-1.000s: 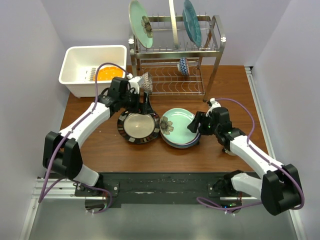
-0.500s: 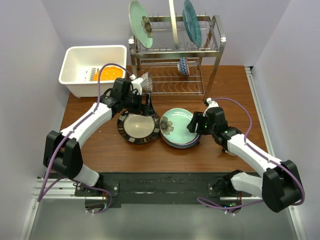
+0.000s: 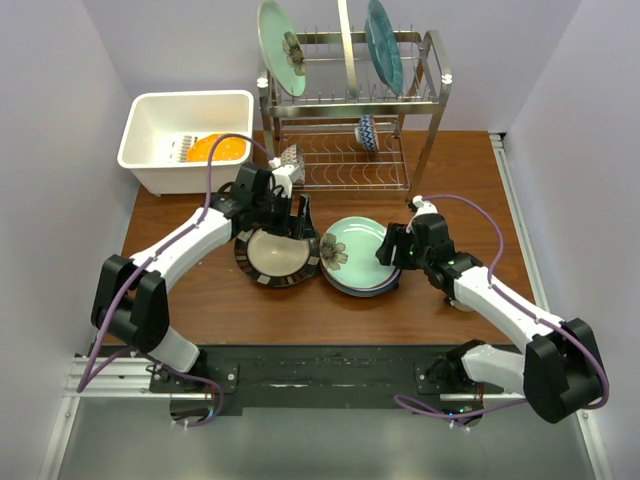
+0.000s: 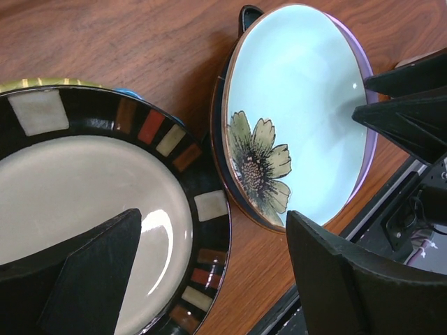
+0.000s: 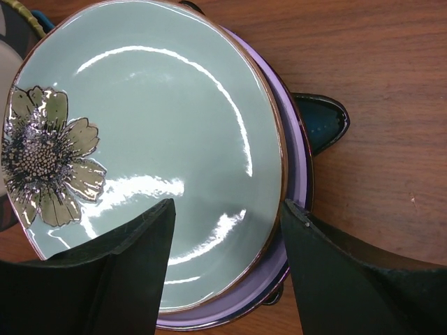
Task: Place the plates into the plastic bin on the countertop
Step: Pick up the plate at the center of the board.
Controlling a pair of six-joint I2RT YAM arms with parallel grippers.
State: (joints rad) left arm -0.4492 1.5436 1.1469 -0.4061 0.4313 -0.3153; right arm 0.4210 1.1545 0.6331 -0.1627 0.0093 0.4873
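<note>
L gripper had edged slightly further from the white rectangular plastic bin at the far-left of the table & stayed by the far rim of the round black-striped plate w/ cream centre. A sec earlier it sat nearer the bin, its purple cable crossing the orange scalloped plate inside. That orange plate showed about as much as before, lying flat on the bin floor. L jaws stood wide apart w/ nothing between them. Contact w/ the striped plate wasn't clear.

R gripper had crept only slightly toward the stack just beside the striped plate. Pale green plate w/ brown flower motif lay on top, lavender round plate under it, dark blue star-shaped plate lowest w/ a point poking out. R jaws were part-open & empty over the stack's right edge; touching or not, couldn't tell.

My read: one plate was in, & L arm was heading for the pale green flower plate as no. 2. Lavender & blue sat pinned under the flower plate, so they'd prob need unstacking first. Teal round plate stood upright, unmoved, in the two-tier steel wire rack.
</note>
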